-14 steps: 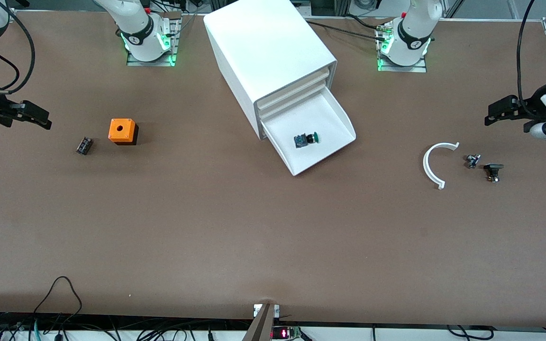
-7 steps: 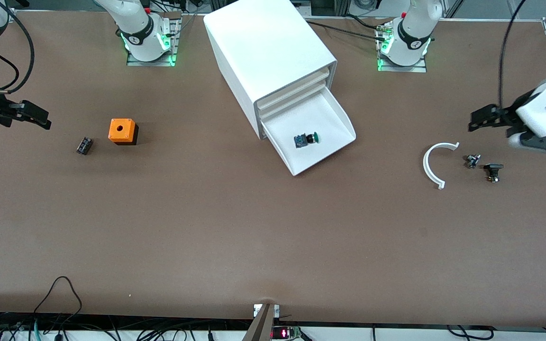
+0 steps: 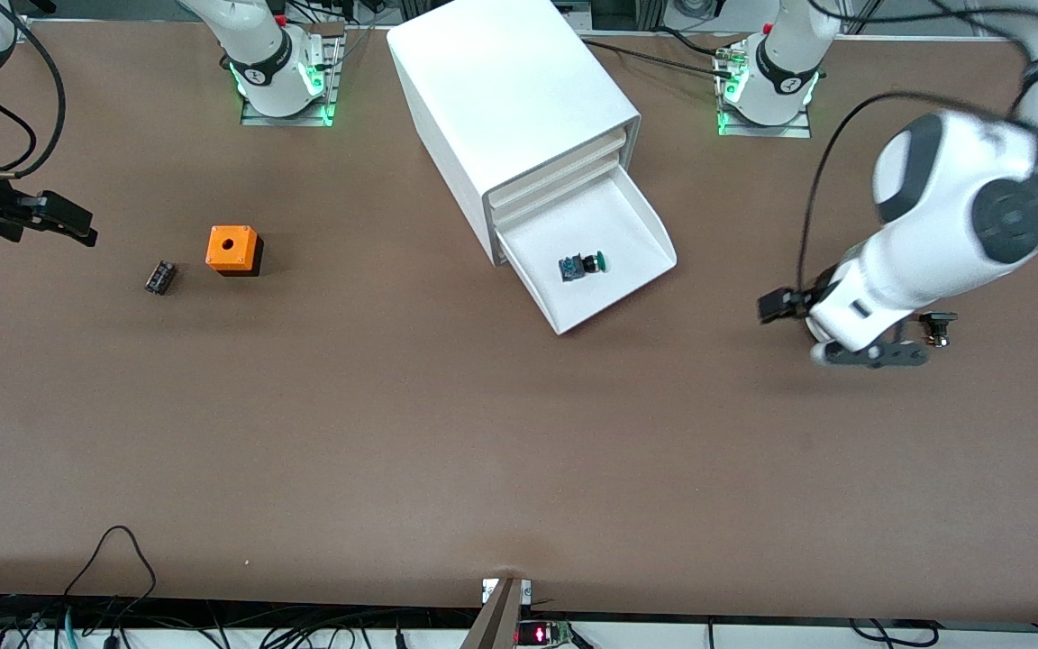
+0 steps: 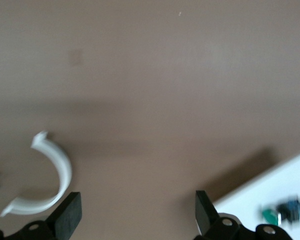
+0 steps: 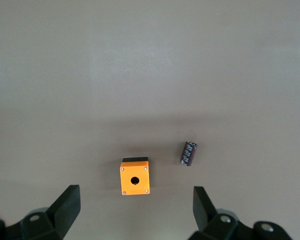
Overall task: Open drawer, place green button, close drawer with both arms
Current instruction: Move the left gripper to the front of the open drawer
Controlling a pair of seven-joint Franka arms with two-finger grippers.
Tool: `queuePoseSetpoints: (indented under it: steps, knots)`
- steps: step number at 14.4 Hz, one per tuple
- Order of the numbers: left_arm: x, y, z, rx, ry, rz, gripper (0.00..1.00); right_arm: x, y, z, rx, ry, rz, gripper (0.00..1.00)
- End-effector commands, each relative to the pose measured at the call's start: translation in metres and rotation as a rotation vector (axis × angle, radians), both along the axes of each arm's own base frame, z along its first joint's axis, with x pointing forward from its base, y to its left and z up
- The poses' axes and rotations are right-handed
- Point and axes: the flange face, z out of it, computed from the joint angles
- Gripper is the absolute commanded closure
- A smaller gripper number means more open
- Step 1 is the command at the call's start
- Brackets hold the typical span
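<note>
Left claw [image 3: 776, 306], its black fingers spread wide and empty as the left wrist view shows, hangs over bare brown tabletop [image 3: 447, 451] toward the left arm's end, and the wide shallow white plastic drawer [image 3: 636, 225], the lowest of three in the white boxy cabinet [image 3: 501, 99], lies from it toward the middle of the tabletop and a little closer to the edge where the bases stand. That drawer is pulled out, its long axis running slantwise from the cabinet toward the front camera and the left arm's end, so the shutting push would likely have to follow that slant back. Inside it rests the tiny push button with a round green cap and black-and-blue body [image 3: 580, 265]. Right claw [image 3: 64, 221], likewise spread and empty, waits near the short edge at the right arm's end, well apart from the drawer; the left claw is clearly the nearer one.
</note>
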Motion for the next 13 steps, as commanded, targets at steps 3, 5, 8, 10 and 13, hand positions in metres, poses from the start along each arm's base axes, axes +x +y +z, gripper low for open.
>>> queuePoseSetpoints:
  steps: [3, 5, 8, 10, 13]
  knots:
    - [-0.035, -0.072, -0.103, -0.024, -0.089, 0.205, 0.0, -0.002, 0.001, 0.003, 0.018, 0.001, -0.01, 0.0]
    - [-0.05, -0.108, -0.126, -0.02, -0.051, 0.266, 0.0, -0.002, 0.001, 0.003, 0.018, 0.001, -0.01, 0.0]
    - [-0.085, -0.141, -0.16, -0.018, -0.031, 0.356, 0.0, -0.002, 0.001, 0.003, 0.018, 0.0, -0.01, 0.0]
    - [-0.106, -0.155, -0.18, -0.034, -0.047, 0.365, 0.0, -0.002, 0.001, 0.002, 0.018, 0.003, -0.002, 0.0]
    - [-0.12, -0.176, -0.182, -0.033, -0.034, 0.42, 0.0, 0.001, 0.001, -0.003, 0.018, 0.009, -0.007, 0.0]
